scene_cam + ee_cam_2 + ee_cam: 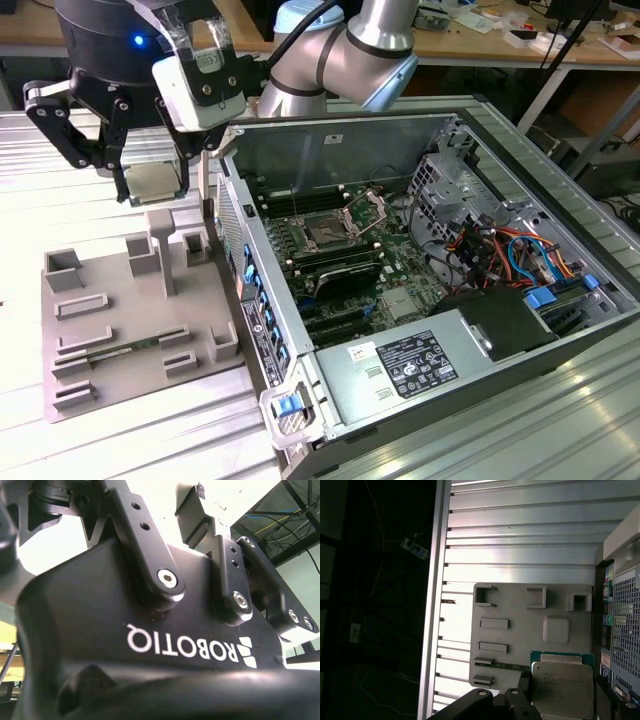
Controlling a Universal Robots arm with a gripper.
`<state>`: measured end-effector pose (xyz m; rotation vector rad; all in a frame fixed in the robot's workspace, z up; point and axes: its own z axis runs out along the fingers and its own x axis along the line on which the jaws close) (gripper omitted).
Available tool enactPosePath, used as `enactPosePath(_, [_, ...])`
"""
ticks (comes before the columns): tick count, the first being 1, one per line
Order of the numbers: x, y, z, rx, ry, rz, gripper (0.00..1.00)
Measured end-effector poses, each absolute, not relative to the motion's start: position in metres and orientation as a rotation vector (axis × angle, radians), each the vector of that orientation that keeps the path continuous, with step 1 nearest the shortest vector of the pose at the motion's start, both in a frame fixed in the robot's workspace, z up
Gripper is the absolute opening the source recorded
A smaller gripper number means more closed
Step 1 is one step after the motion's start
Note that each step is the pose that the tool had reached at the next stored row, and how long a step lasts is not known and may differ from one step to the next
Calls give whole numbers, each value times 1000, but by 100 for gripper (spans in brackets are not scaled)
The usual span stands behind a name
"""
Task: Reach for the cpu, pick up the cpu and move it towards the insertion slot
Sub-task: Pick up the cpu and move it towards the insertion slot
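Now holds the cpu [150, 181] clamped in the gripper [165, 190] at the upper left of the exterior view, lifted clear above the grey tray [120, 300] on the ribbed desk [150, 445]. Hangs well apart from the insertion slot [328, 232] near the frame's centre, inside the open computer case [330, 135]. Shows the cpu's silvery top over the tray in the first wrist view.
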<state>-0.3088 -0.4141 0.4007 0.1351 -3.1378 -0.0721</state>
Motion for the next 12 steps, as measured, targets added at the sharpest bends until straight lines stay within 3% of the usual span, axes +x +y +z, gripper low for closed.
enactPosePath(12, [-299, -414, 400, 135, -3138, -72, 55])
